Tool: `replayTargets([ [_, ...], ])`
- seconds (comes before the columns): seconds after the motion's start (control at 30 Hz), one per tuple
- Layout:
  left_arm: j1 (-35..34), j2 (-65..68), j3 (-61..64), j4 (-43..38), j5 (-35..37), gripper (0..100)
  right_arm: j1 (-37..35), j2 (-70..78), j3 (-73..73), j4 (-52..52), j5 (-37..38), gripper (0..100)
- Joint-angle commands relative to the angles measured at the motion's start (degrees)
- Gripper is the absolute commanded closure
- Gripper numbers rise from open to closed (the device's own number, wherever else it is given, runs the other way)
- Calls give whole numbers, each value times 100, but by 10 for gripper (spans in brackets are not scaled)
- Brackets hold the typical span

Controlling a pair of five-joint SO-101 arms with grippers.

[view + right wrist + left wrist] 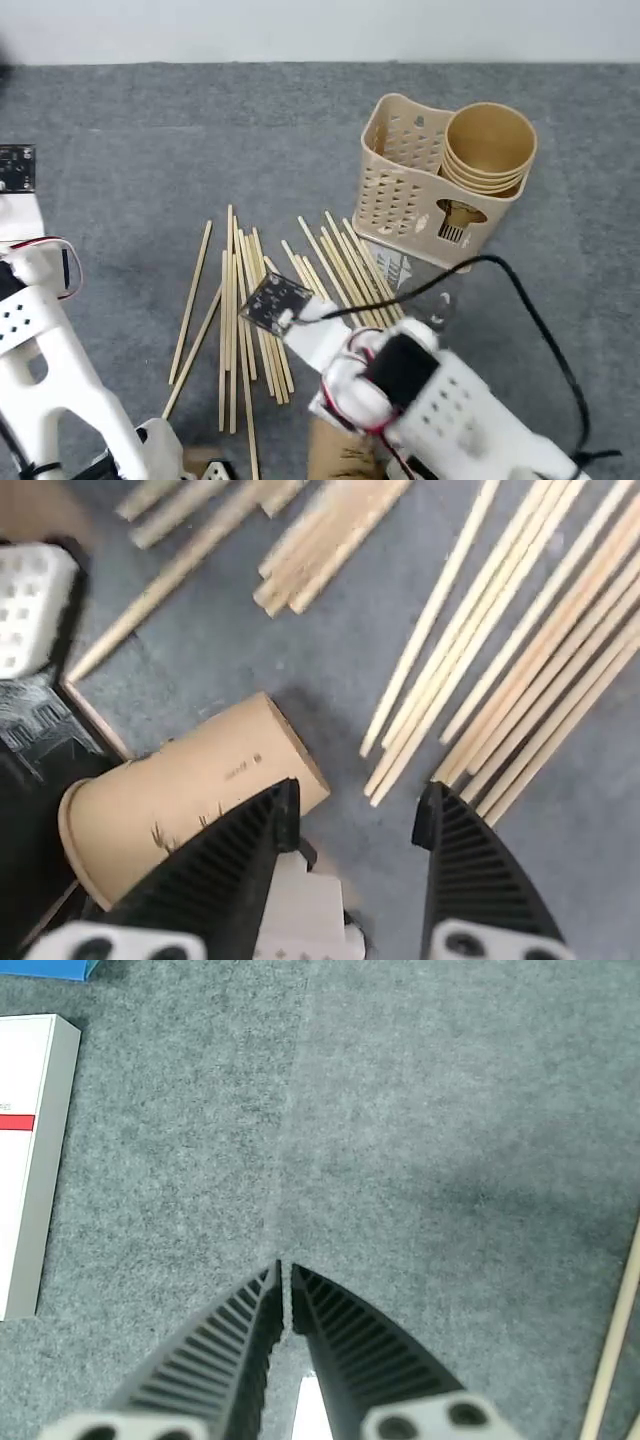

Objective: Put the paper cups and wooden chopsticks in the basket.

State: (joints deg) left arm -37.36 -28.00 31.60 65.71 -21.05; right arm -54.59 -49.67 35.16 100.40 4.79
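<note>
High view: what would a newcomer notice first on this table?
Loose wooden chopsticks fan across the middle of the grey mat. Toward the far right, a beige basket holds a stack of paper cups. In the right wrist view, the open right gripper hangs by a paper cup lying on its side.

**Where I've got room and what's in my way**

My left gripper (pixel 285 1278), jaws pressed together, sits over bare grey mat (pixel 430 1110), with a white box (pixel 30 1160) off at one edge and a lone chopstick (pixel 615 1340) at the other. My right gripper (pixel 355 820), jaws spread, has it tighter: a paper cup (pixel 180 790) on its side lies just beside one finger, and a fan of chopsticks (pixel 520 670) crowds the other. From the high view the sticks cover the middle of the mat. The basket (pixel 400 190) stands tall beyond them, with a stack of cups (pixel 488 150) plugging one compartment while the other's mouth is open. My black cable (pixel 491 259) arcs just in front of it. There's a wide strip of mat left of the basket.
</note>
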Motion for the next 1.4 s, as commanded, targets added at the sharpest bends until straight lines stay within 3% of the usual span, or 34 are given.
replayTargets([
  [0.0,9,-176,-48,26,-26,984,-110,-444,-9,207,62,787],
  [0.3,141,-185,-48,79,-44,984,198,-453,-9,198,35,786],
  [0.43,448,-211,-66,475,-299,984,189,-444,26,110,-413,786],
  [0.73,607,-202,-84,536,-299,984,163,-435,1196,-857,-536,787],
  [1.0,607,-185,-92,527,-299,984,-734,-435,1178,-831,-721,787],
  [1.13,607,-176,-92,527,-299,984,-875,-286,1090,-725,-519,787],
  [1.37,607,-176,-92,527,-299,984,-848,1226,519,-207,-440,787],
])
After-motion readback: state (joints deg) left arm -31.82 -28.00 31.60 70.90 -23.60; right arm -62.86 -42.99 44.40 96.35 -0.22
